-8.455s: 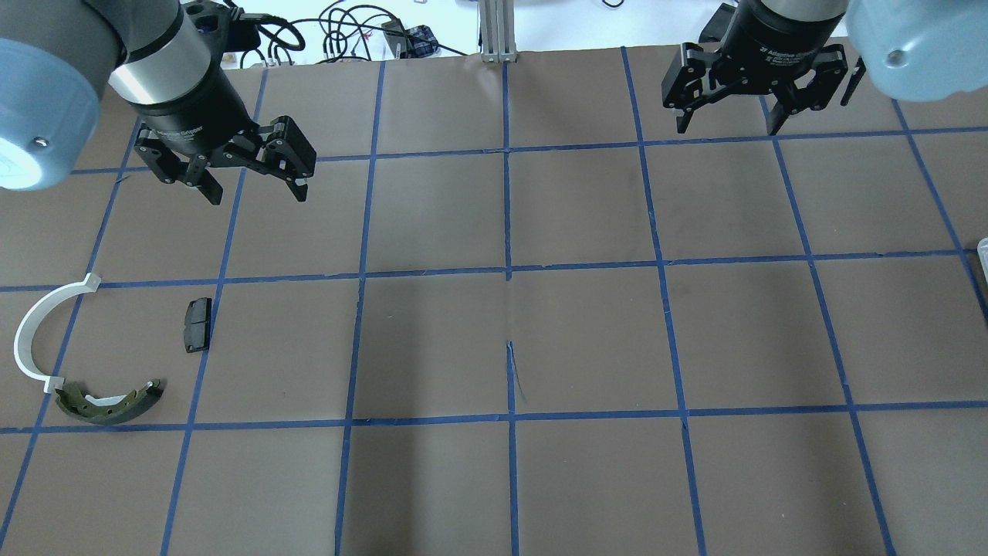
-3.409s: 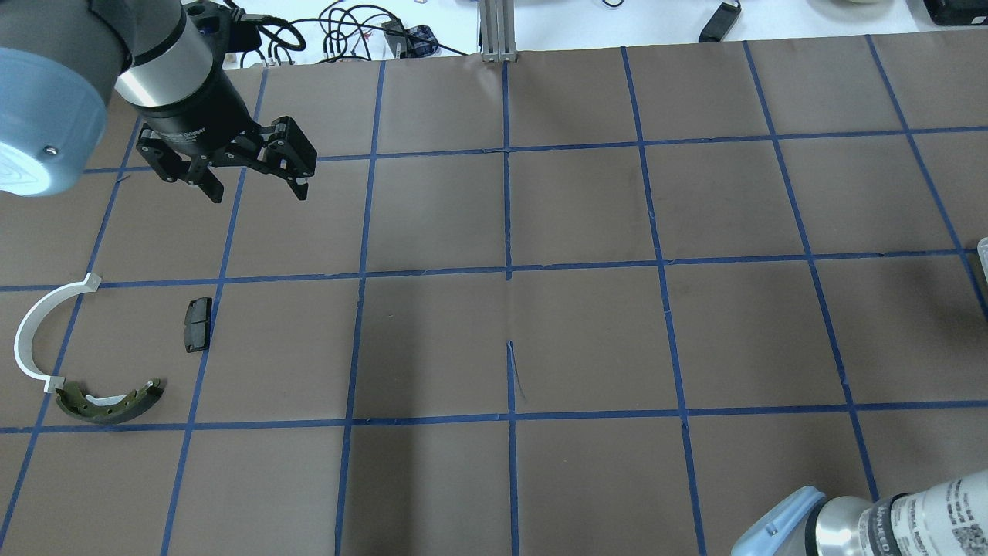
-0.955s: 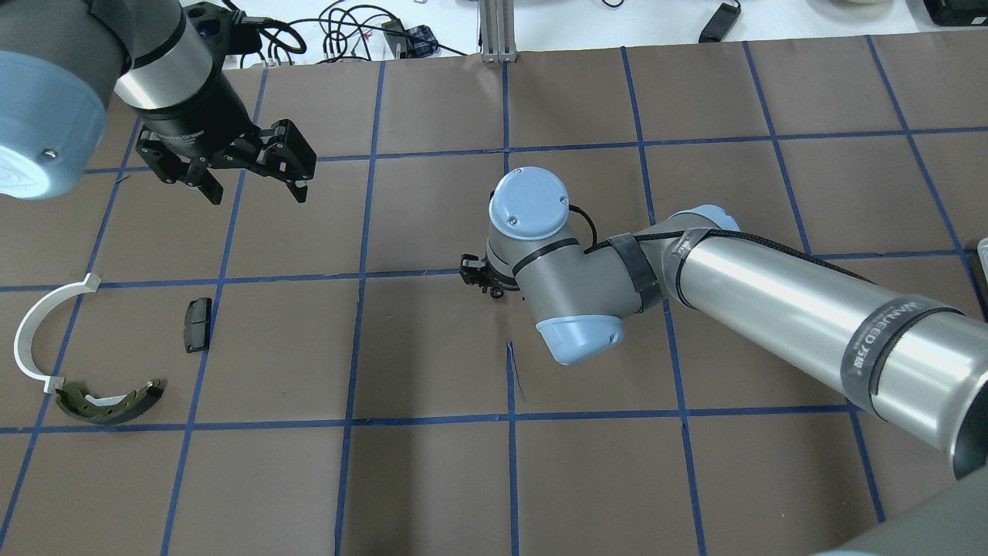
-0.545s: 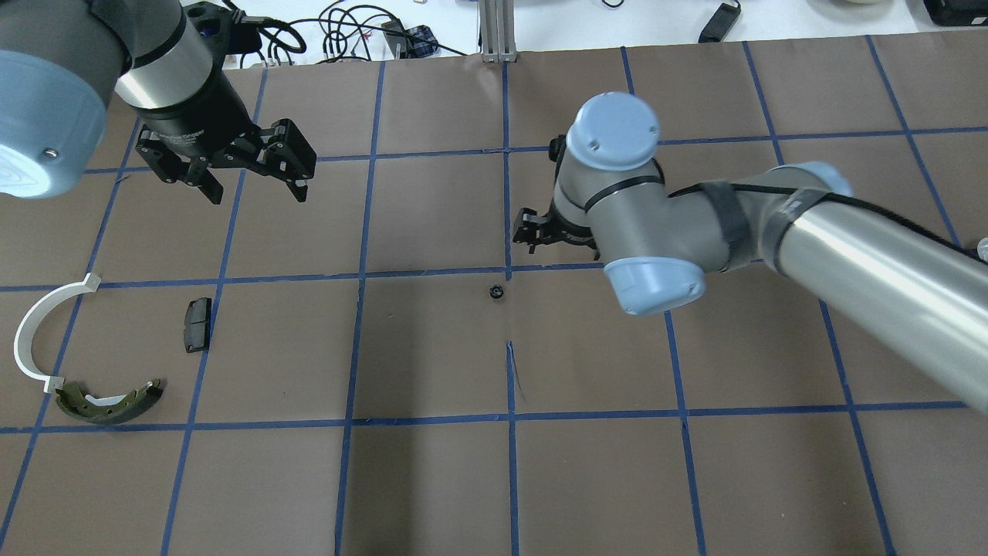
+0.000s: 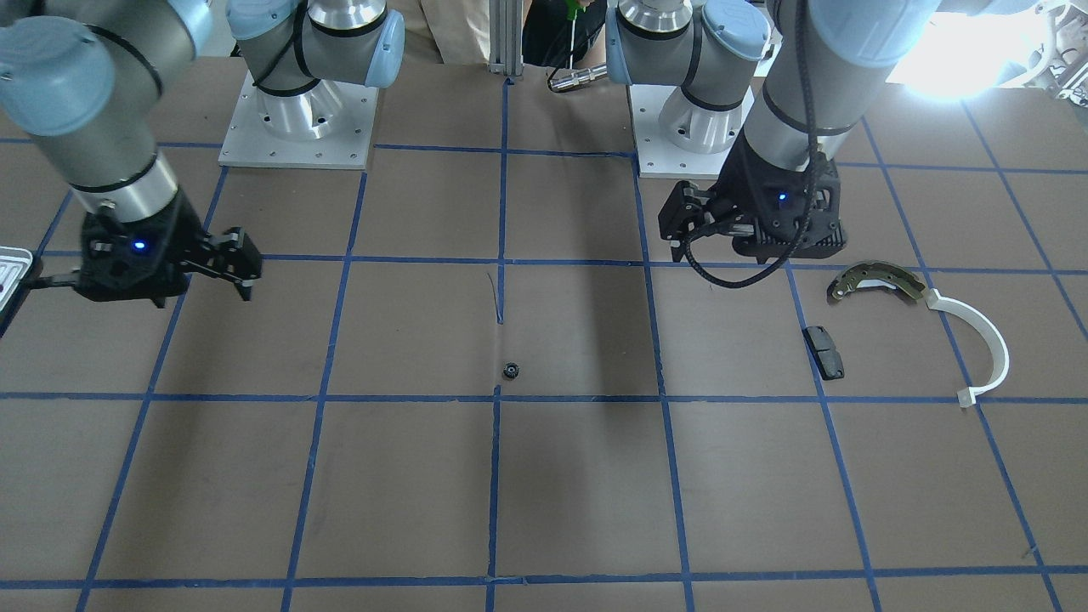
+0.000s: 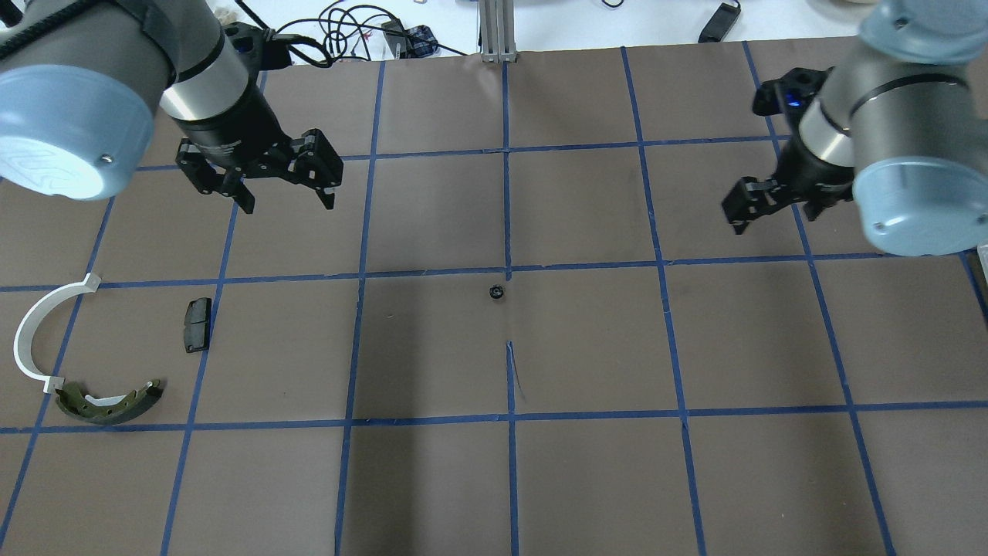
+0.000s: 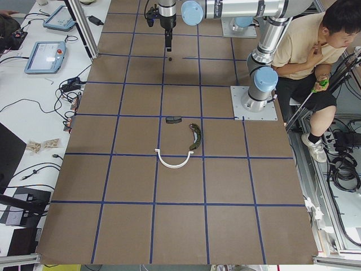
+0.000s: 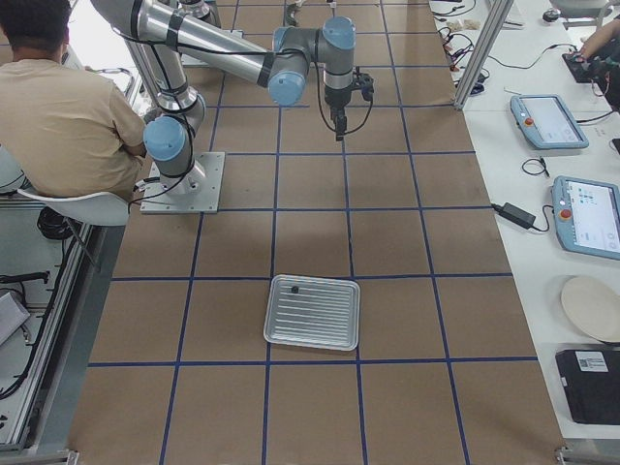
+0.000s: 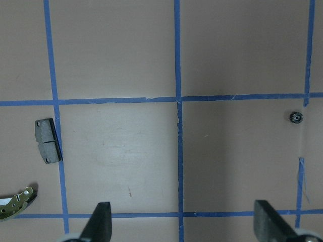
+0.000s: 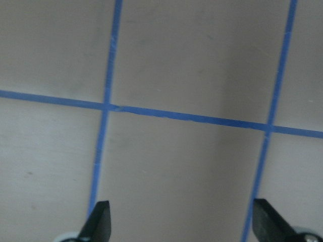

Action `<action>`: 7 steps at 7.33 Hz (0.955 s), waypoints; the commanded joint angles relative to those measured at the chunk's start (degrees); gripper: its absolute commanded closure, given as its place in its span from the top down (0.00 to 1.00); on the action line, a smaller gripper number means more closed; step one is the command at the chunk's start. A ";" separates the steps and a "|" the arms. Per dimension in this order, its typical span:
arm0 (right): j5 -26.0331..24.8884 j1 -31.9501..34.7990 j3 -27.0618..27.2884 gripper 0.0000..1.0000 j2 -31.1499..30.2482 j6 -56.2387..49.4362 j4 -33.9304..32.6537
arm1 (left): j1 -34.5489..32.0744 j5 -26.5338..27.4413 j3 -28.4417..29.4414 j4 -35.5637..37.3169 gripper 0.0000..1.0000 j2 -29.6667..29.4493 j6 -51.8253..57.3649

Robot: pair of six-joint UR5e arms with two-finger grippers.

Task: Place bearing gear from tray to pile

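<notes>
Gear point(image 6: 496, 292): one, mid-table. Pile point(image 6: 108, 408): three parts. Tray point(image 8: 312, 322): one. Left hand point(image 6: 289, 205), right hand point(image 10: 180, 202): both spread, empty.

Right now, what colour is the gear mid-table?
The bearing gear is black; the left wrist view shows it best.

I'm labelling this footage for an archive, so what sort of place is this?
Probably a robotics lab's data-collection cell: a table taped into a blue grid, teach pendants on the side bench, and a seated operator beside the robot.
</notes>
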 commanded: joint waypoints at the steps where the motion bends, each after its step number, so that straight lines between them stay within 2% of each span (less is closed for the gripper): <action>1: -0.89 -16.74 0.25 0.99 -1.08 -23.61 1.35 | -9.51 -1.04 -0.22 5.70 1.00 -5.56 -7.08; 3: -0.45 -29.94 0.34 0.99 4.86 -40.94 -2.31 | -13.86 -1.30 -0.48 11.91 1.00 -12.23 -10.54; 5: -0.54 -38.22 0.34 0.98 16.80 -59.15 -14.84 | -17.29 -0.69 -4.06 23.23 1.00 -18.57 -13.27; 6: 0.07 -41.04 0.25 0.97 21.03 -63.06 -18.91 | -18.52 -0.51 -5.39 25.73 1.00 -20.16 -14.85; 7: 0.08 -41.59 0.34 0.96 22.90 -64.57 -19.82 | -19.58 -0.08 -6.10 26.54 1.00 -21.57 -15.38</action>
